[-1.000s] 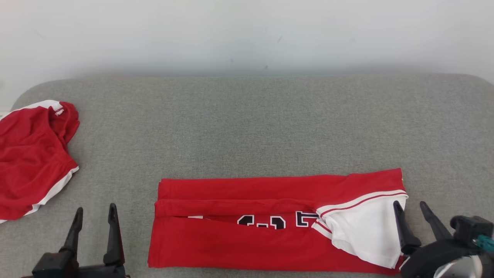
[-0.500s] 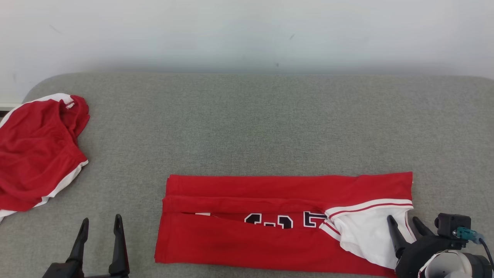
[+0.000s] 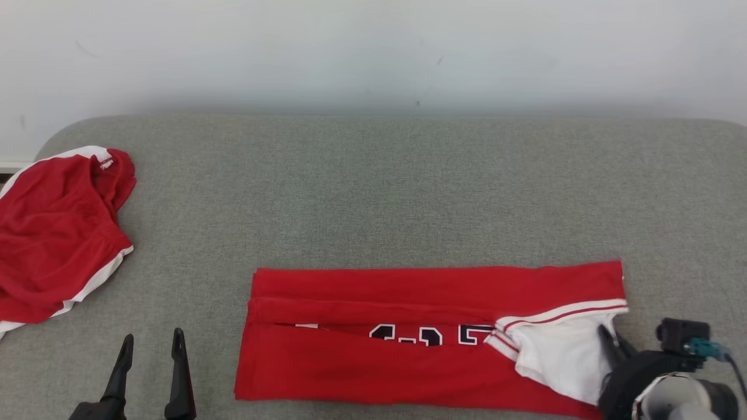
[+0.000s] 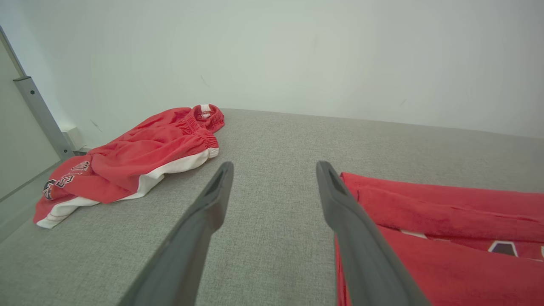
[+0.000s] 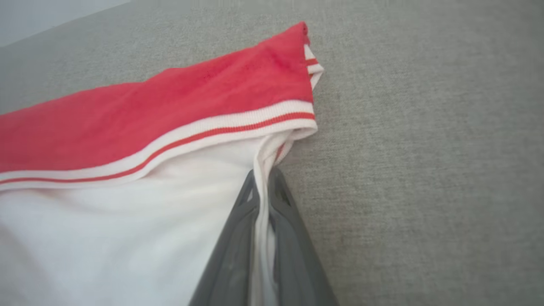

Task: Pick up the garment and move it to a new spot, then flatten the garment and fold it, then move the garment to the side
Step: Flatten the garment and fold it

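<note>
Long folded red jersey with white ribbed trim and black-and-white lettering (image 3: 408,356) lies flat on the grey fabric-covered counter (image 3: 379,192), at the near edge, centre to right. It's folded into a horizontal strip, with the white inner side exposed at its right end.

Right pincer (image 3: 613,344) is at that right end, clamped tight on the jersey. In the right wrist view the two dark fingers (image 5: 289,221) are pressed together with a thin white hem edge of the jersey (image 5: 170,119) sandwiched between them, just below the red-and-white striped band.

Left pincer (image 3: 153,344) is at the near left, fingers spread wide, holding nothing. It sits just left of the jersey's left edge (image 4: 446,212), over bare counter.

Crumpled red shorts with a white side stripe (image 3: 52,233) lie at the far left edge, well apart from the jersey. White wall (image 3: 373,52) behind.
</note>
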Available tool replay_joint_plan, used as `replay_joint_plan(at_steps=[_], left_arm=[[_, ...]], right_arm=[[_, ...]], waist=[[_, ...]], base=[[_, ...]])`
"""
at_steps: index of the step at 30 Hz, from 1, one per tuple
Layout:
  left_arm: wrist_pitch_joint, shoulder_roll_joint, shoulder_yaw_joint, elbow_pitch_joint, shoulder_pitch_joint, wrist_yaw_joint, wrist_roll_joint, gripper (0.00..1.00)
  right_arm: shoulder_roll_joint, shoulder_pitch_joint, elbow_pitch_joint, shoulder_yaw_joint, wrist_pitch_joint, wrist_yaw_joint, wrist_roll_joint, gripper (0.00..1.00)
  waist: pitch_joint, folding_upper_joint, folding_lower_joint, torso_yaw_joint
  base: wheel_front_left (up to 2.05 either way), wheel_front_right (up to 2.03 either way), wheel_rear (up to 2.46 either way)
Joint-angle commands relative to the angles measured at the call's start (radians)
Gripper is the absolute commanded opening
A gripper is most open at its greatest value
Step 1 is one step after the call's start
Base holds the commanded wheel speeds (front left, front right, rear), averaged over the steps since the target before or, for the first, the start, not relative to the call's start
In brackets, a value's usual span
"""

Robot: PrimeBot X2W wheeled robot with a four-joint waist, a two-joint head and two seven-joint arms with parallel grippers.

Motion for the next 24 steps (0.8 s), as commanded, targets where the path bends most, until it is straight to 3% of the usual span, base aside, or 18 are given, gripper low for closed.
replay_joint_plan(at_steps=[1, 10, 24], left_arm=[[-0.003, -0.003, 0.006, 0.0, 0.007, -0.002, 0.012, 1.0], [-0.003, -0.014, 0.018, -0.002, 0.028, -0.006, 0.015, 1.0], [-0.003, -0.019, 0.03, 0.005, 0.032, -0.008, 0.008, 1.0]], right_arm=[[-0.024, 0.0, 0.013, -0.015, -0.007, -0.004, 0.007, 0.0], [-0.115, 0.001, 0.019, -0.094, -0.051, -0.004, 0.004, 0.0], [0.0, 0.082, -0.407, 0.019, 0.038, -0.004, 0.007, 0.0]], waist=[[-0.006, 0.0, 0.0, -0.005], [-0.029, 0.0, 0.0, -0.032], [-0.042, 0.0, 0.0, -0.081]], base=[[0.0, 0.0, 0.0], [0.0, 0.0, 0.0], [0.0, 0.0, 0.0]])
